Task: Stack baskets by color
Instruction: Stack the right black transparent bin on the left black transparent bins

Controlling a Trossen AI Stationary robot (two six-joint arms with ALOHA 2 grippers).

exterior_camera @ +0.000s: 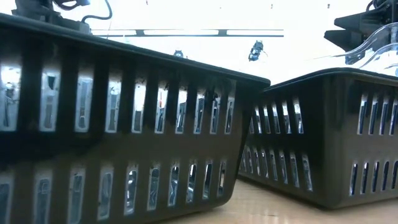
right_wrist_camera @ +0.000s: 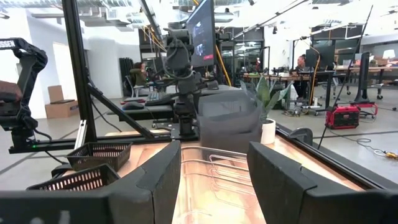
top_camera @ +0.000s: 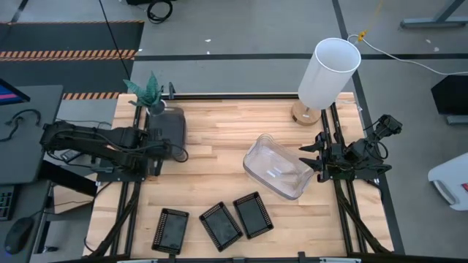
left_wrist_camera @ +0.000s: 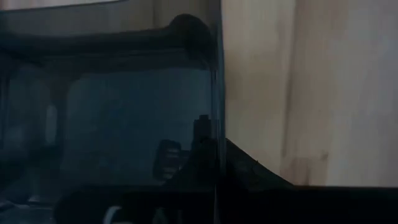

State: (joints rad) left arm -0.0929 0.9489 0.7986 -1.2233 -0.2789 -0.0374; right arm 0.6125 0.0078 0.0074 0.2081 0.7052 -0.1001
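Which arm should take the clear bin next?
Right, probably. The right gripper sits open beside the clear bin, while the left gripper is shut on the grey bin across the table.

White lamp (top_camera: 328, 73), potted plant (top_camera: 150, 90)

The high view is evenly lit, with soft short shadows under the white lamp (top_camera: 329, 73) and the clear basket (top_camera: 276, 167), whose plastic shows faint glare. In the low view the upper part of the frame is blown out to white, and the black perforated baskets (exterior_camera: 124, 124) stand close, dark and soft in focus, light glinting through their slots. The left wrist view is dim and blurred over the smoky basket (left_wrist_camera: 112, 124). In the right wrist view, ceiling lights flare along the top edge.
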